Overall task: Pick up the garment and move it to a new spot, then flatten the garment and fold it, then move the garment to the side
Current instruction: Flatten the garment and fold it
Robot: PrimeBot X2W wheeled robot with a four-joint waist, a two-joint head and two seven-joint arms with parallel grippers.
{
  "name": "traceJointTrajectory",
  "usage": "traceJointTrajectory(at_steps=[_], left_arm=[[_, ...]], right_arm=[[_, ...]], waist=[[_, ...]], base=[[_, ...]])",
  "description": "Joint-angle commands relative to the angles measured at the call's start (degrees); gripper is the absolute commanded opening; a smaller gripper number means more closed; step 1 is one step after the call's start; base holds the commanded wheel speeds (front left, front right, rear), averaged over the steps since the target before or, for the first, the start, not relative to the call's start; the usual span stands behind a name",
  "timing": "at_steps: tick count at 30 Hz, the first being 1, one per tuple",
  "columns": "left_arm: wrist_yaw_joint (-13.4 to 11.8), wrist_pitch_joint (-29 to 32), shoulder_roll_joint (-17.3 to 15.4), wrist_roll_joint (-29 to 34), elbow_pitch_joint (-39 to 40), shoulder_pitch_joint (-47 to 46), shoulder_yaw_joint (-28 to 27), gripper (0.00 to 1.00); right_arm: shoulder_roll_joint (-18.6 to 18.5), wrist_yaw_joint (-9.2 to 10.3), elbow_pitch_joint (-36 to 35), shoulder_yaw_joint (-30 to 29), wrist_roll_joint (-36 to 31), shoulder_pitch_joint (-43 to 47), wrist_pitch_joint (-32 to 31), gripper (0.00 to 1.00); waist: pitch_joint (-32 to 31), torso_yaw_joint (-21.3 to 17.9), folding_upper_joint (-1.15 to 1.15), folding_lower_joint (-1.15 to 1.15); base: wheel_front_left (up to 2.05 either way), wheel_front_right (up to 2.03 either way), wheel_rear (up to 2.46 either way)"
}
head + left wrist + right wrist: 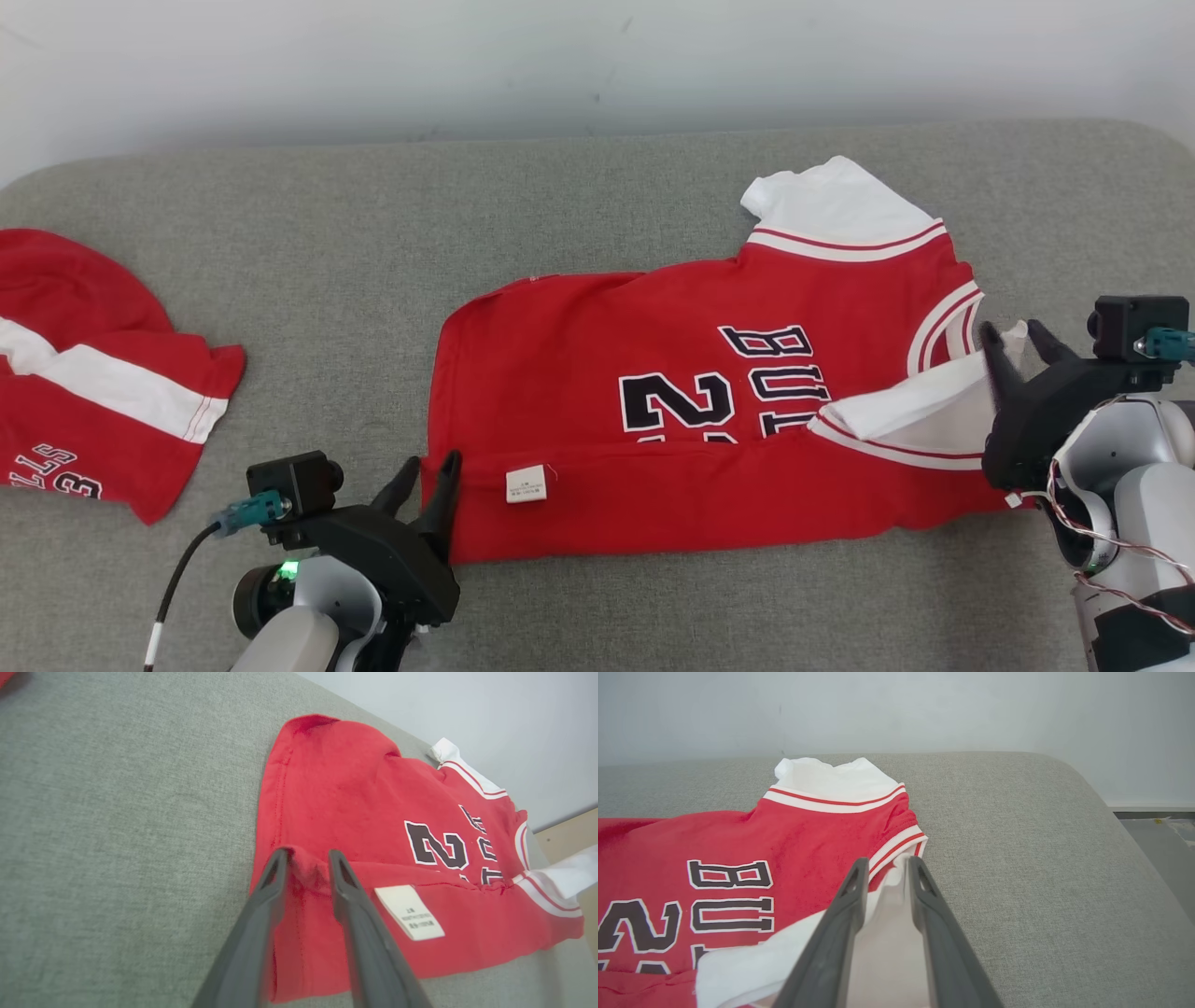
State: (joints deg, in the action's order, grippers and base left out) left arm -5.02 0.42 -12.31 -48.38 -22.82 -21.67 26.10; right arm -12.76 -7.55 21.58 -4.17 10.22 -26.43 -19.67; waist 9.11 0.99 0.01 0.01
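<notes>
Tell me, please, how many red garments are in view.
2. One jersey lies centrally; a second garment lies at the far left, cut off by the frame. Others may be hidden.

Garment (579,373) red; sleeves (831,201) white, edged with red-and-white stripe trim (943,322); black block number and letters (677,401) outlined white; small white label (527,485), faint dark print. Second garment (84,317) also red, white band (103,378) across, black white-edged lettering (56,471). Cushion (373,233) grey, fine woven fleck. Wall (373,56) pale off-white. Left gripper (429,471) and right gripper (1022,338) black, forearms (289,644) pale grey-white; green light (289,567) on left wrist, teal plugs (250,511)
</notes>
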Motion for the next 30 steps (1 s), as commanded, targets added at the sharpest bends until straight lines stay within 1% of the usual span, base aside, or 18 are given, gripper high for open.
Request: traceJointTrajectory(at_steps=[1, 4, 9, 12, 18, 24, 30], left_arm=[[-0.03, -0.41, -0.01, 0.55, -0.34, -0.51, -0.11, 1.0], [0.01, -1.77, -0.03, 1.29, -0.89, -0.16, 0.11, 1.0], [-0.59, -4.57, -1.39, 3.11, -0.55, 2.2, 0.62, 1.0], [-1.75, -6.2, -2.35, 5.4, 0.59, 4.61, 1.92, 1.0], [-4.18, -5.79, -2.93, 9.08, 0.94, 6.49, 5.2, 1.0], [-6.95, -5.47, -2.36, 11.83, -0.74, 4.04, 6.59, 1.0], [-7.84, -3.95, -2.19, 13.14, -2.5, 2.24, 8.14, 1.0]], right_arm=[[0.38, 0.14, 0.21, -0.1, -0.23, -0.55, 0.5, 1.0], [1.07, 0.14, 0.94, -0.93, -0.3, 0.04, 1.56, 1.0], [1.36, 0.14, -0.8, -2.14, 0.47, 2.52, 3.07, 1.0], [1.32, 0.14, -2.47, -4.42, 0.8, 6.21, -0.03, 1.0], [2.04, 0.14, -4.86, -8.24, -0.22, 10.82, -6.9, 1.0], [3.16, 0.14, -4.04, -9.98, -2.23, 9.84, -9.74, 1.0], [3.7, 0.14, -0.3, -10.29, -3.35, 7.26, -11.27, 1.0]], waist=[[-0.23, 0.03, -0.01, -0.01], [-1.08, -0.05, -0.01, -0.01], [-2.61, -0.36, -0.01, -0.01], [-3.3, -0.56, -0.01, -0.01], [-2.47, -0.96, -0.01, -0.01], [-0.4, -0.94, -0.01, -0.01], [1.67, -0.27, -0.01, -0.01]], base=[[0.0, 0.0, 0.0], [0.0, 0.0, 0.0], [0.0, 0.0, 0.0], [0.0, 0.0, 0.0], [0.0, 0.0, 0.0], [0.0, 0.0, 0.0], [0.0, 0.0, 0.0]])
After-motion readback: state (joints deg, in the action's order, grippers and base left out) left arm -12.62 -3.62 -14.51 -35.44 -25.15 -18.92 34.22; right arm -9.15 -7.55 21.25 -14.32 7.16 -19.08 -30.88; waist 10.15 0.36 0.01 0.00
